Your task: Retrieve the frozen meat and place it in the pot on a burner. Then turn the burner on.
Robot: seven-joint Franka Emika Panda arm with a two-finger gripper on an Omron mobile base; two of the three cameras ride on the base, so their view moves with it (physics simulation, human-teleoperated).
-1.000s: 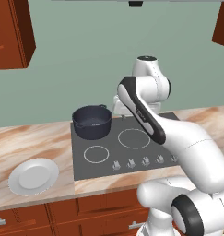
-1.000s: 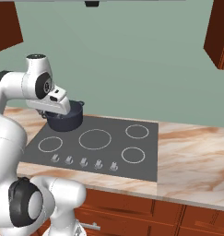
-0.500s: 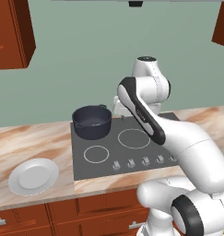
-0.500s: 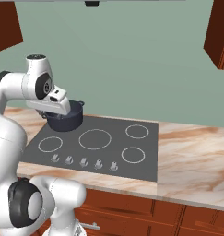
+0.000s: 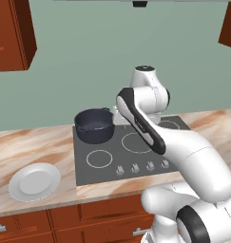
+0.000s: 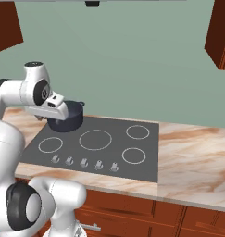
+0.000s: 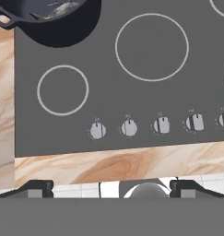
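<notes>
Plate: lower left of the left base view, on the marble counter, well apart from the stove; nothing lies on it.

Pot: upper left burner of the stove; in the hand view it sits cut off at the upper left corner.

Meat: a pale mottled piece lies inside the pot, at the top edge of the hand view. The placing step looks done.

Knobs: a row of five along the stove's front edge, lower middle of the hand view, running left to right. The leftmost knob lies below and to the right of the lower left burner ring.

Gripper: bottom middle of the hand view, its two dark tips wide apart with nothing between them; released. In the right base view it hangs at the left, just in front of the pot.

Key relation: the knob row lies just ahead of the fingertips, its line running across the frame, while the pot sits further up and left. Which knob feeds the pot's burner cannot be read from the markings, too small to tell.

Next, by my judgement: drop to the right knob and twist.
</notes>
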